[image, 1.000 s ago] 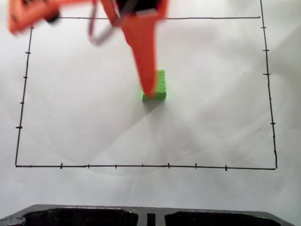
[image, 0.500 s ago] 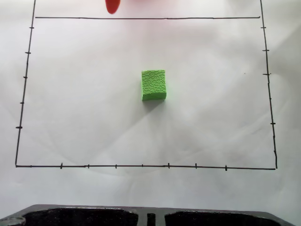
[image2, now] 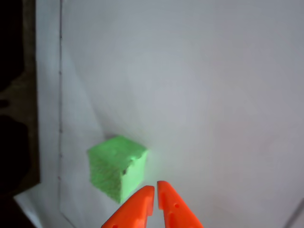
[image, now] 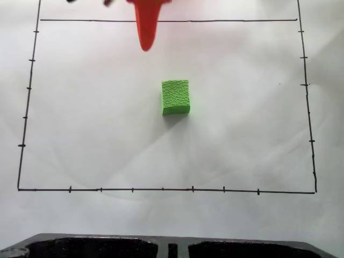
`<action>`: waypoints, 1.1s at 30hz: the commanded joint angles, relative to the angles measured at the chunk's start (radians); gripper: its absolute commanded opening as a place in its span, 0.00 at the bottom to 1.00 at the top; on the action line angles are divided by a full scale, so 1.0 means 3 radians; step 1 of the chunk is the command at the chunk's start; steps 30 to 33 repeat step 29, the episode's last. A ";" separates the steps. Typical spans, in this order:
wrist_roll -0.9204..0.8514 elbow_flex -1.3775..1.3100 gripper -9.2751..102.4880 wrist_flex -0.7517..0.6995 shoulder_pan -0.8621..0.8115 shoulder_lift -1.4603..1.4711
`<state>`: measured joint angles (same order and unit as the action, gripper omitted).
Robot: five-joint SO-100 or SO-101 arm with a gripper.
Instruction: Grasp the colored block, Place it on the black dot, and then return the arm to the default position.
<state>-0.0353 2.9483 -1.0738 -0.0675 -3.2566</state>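
Note:
The colored block, a bright green textured cube, rests alone on the white paper near the middle of the drawn rectangle. In the wrist view the colored block lies just left of and beyond my fingertips, apart from them. The orange-red arm's gripper hangs in from the top edge of the fixed view, above and left of the block. In the wrist view the gripper has its two tips close together with nothing between them. The black dot is visible.
A thin black border line with tick marks frames the paper. A dark moulded object lies along the fixed view's bottom edge. A dark edge runs down the left of the wrist view.
A second ago my finger stood at the block; it then pulled up to the top edge, and now reaches slightly lower into the fixed view. The block has stayed in place.

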 commanded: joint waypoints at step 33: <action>0.0169 0.0271 0.08 0.0486 0.0031 -0.0041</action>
